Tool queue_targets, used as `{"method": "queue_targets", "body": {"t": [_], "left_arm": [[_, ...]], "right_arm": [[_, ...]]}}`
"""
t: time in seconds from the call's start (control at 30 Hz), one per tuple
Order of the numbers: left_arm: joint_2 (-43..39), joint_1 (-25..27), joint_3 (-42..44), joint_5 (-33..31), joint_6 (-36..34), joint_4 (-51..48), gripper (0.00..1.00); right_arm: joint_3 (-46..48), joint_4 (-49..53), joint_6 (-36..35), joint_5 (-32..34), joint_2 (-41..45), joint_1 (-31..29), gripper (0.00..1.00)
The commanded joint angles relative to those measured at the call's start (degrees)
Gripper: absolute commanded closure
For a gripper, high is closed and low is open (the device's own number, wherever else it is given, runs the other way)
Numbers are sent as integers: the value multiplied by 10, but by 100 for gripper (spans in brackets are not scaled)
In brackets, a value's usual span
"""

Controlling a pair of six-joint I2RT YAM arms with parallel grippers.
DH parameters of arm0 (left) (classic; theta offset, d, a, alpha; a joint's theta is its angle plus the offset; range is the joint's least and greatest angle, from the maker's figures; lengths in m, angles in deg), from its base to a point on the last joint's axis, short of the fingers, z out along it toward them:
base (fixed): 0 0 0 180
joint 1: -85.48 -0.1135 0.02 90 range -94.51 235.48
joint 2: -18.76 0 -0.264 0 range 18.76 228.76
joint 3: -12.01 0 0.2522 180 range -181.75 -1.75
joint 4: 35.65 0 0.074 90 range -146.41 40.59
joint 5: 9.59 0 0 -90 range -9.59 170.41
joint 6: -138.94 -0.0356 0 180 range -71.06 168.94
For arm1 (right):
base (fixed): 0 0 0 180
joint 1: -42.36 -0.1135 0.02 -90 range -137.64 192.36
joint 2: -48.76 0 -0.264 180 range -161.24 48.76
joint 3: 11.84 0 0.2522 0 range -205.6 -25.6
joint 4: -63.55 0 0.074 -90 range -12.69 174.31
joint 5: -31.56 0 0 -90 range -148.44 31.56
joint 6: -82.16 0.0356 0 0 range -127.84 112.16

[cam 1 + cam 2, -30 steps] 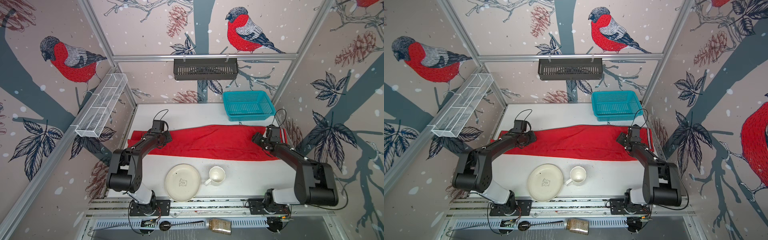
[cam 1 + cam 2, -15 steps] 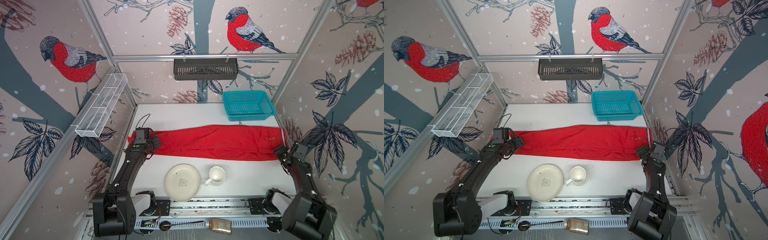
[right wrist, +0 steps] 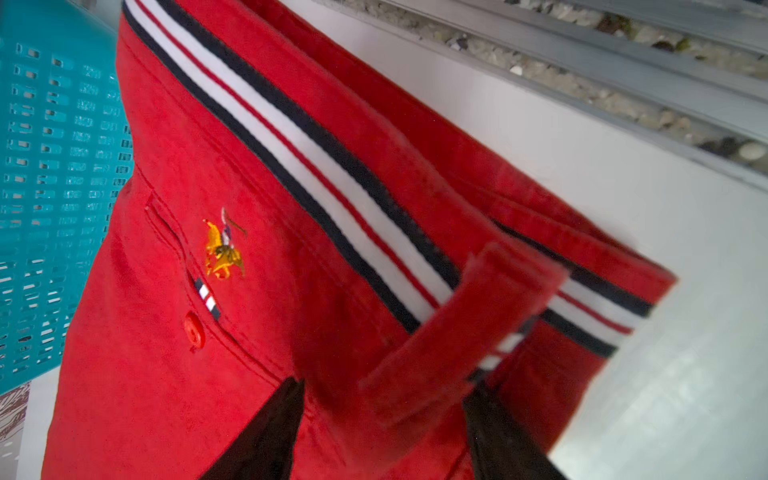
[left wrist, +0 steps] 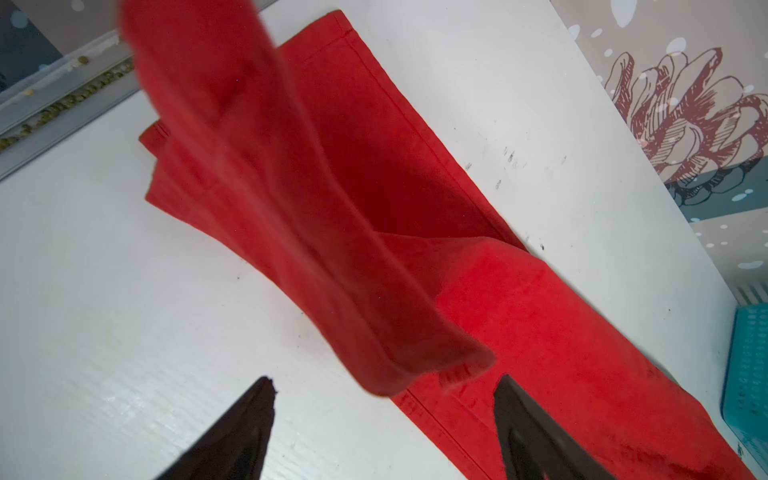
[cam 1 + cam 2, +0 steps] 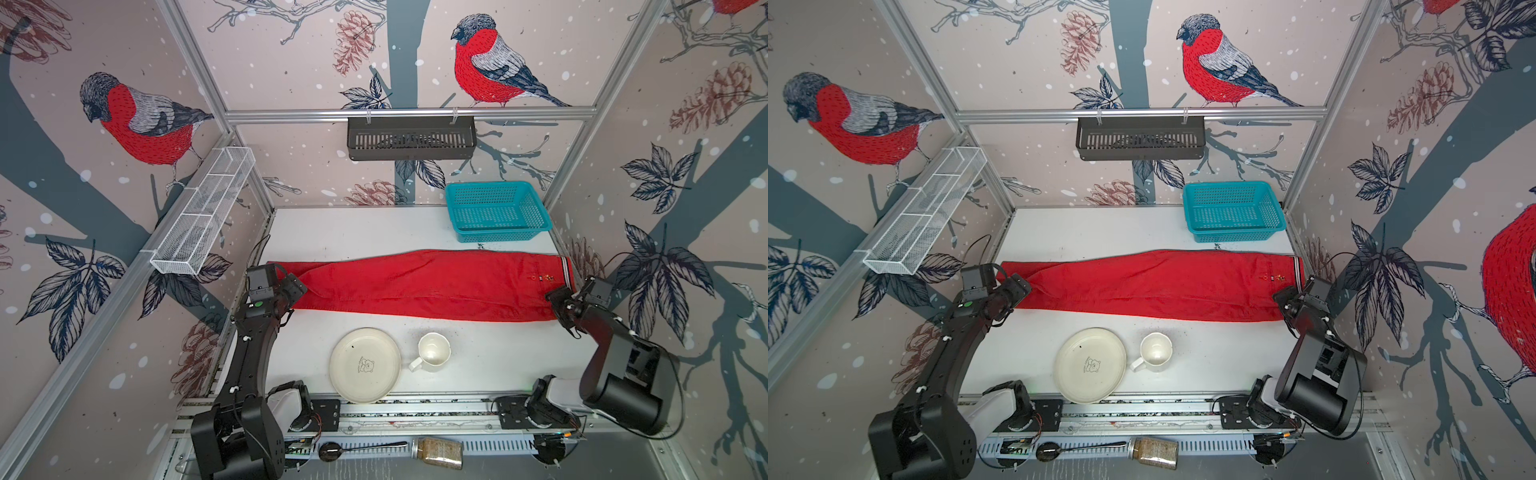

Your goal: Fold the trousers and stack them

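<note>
Tabletop (image 5: 374,228): left hand (image 4: 384,380) and right hand (image 3: 383,386) gape over trousers (image 5: 415,282).

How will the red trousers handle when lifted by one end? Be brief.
Probably floppy: a loose leg fold droops in the left wrist view. Likely light, since the trousers lie thin and flat on the table. The striped waistband looks thicker, so probably the firmer end to grip.
</note>
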Motion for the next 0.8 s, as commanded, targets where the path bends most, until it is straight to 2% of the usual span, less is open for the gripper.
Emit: {"method": "queue_targets", "body": {"t": [0.0,0.17,0.3,0.43,0.63,0.77], "left_arm": [[18,-9,-5,22,12,53,20],[56,-11,-24,50,21,81,34],[77,-11,-46,67,17,60,64],[77,-14,-75,55,-12,42,99],[86,-13,-131,11,-62,43,100],[118,-13,-172,1,-106,42,100]], "right_arm": [[-7,-29,-12,-2,-6,1,52],[-10,-29,-20,12,2,2,76],[-21,-22,-21,9,8,1,89],[-38,-5,-21,19,31,2,95],[-70,19,-13,33,73,2,97],[-92,26,0,7,87,3,98]]}}
